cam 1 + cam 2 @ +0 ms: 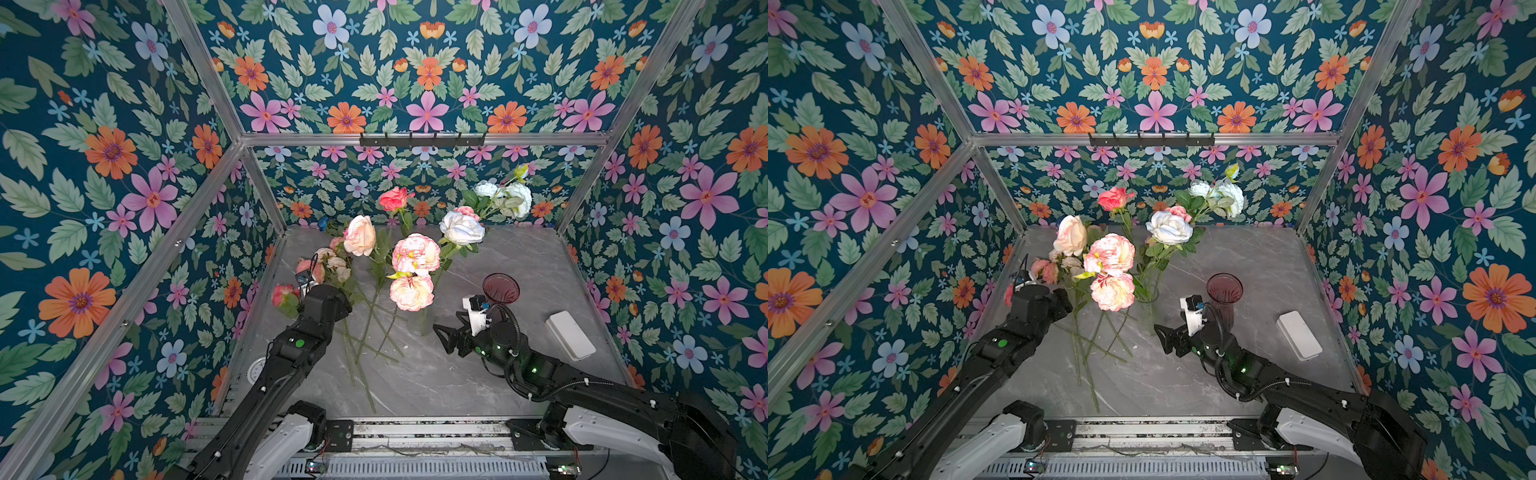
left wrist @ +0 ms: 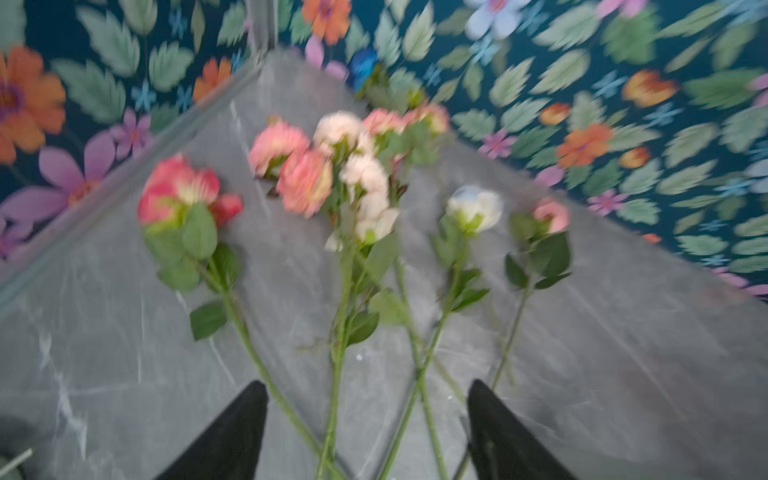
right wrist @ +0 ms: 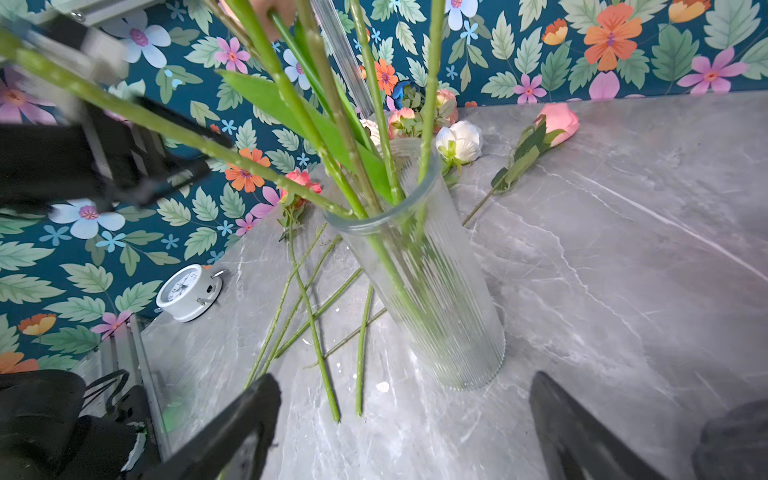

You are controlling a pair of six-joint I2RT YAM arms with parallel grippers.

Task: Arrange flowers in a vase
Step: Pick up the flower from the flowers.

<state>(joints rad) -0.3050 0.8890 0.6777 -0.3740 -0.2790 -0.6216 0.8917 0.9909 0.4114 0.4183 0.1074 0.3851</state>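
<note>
The task looks roughly half done. A clear ribbed vase (image 3: 419, 266) stands near the middle of the table (image 1: 519, 257) and already holds several of the flowers (image 1: 415, 253). Peach, pink-and-cream, white and coral heads rise above its rim in both top views.

The rest are not yet in. Five or six loose stems (image 2: 338, 316) lie fanned out flat toward the table's rear left corner, with their heads toward the back wall. A pink rose (image 3: 557, 120) lies apart behind the vase, and a blue flower (image 2: 361, 66) sits right in the corner.

The left gripper (image 2: 365, 386) hangs well above the loose stems, its jaws well apart and gripping nothing. A few stems show in the gap between its fingers in the blurred wrist view, but they lie below, not touching.

The right gripper (image 3: 405, 380) is spread wide and empty. It points at the vase from its right side — near it, not touching.
</note>
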